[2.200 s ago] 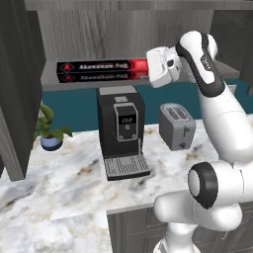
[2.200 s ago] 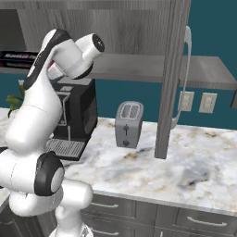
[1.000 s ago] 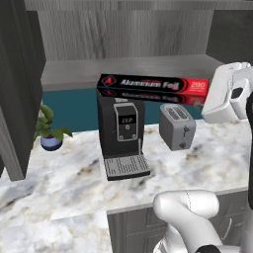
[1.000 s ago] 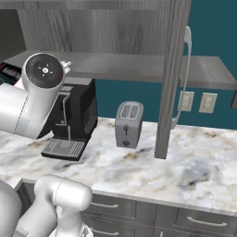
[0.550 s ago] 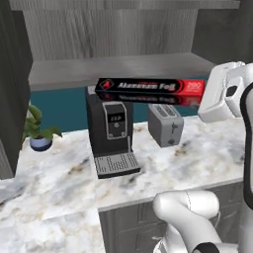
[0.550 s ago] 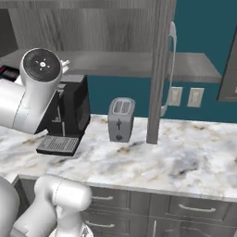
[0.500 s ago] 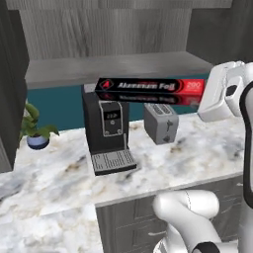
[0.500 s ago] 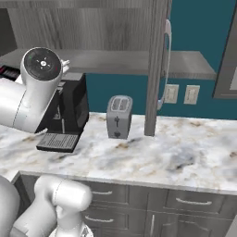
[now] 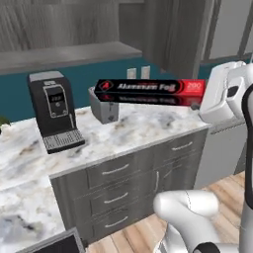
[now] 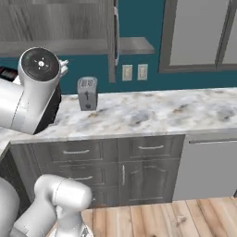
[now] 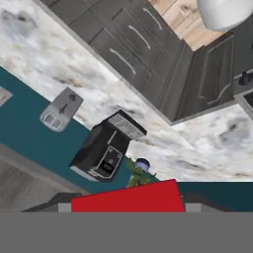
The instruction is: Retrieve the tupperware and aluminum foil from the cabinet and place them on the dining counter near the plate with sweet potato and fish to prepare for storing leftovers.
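Note:
The aluminum foil (image 9: 148, 91), a long black box with a red end, hangs level in the air over the marble worktop. My gripper (image 9: 201, 100) is shut on its red end at the right. The same red end (image 11: 126, 198) sits at the bottom of the hand view, between the fingertips. A sliver of the box (image 10: 6, 73) peeks out at the left edge behind my arm. The cabinet (image 9: 54, 22), with its grey shelf board (image 9: 69, 52), lies up and to the left, away from the gripper. The tupperware, the plate with sweet potato and fish, and the dining counter are out of view.
A black coffee machine (image 9: 52, 111) and a grey toaster (image 9: 105, 106) stand on the marble worktop (image 9: 143, 131). Grey drawer units (image 9: 123, 180) run below it, above a wooden floor (image 9: 141, 232). An open cabinet door (image 10: 114, 41) hangs by the wall outlets (image 10: 134, 71).
The foil has come off the cabinet shelf in my gripper. The base has since swung away, so the whole scene has shifted left; the foil stays held level.

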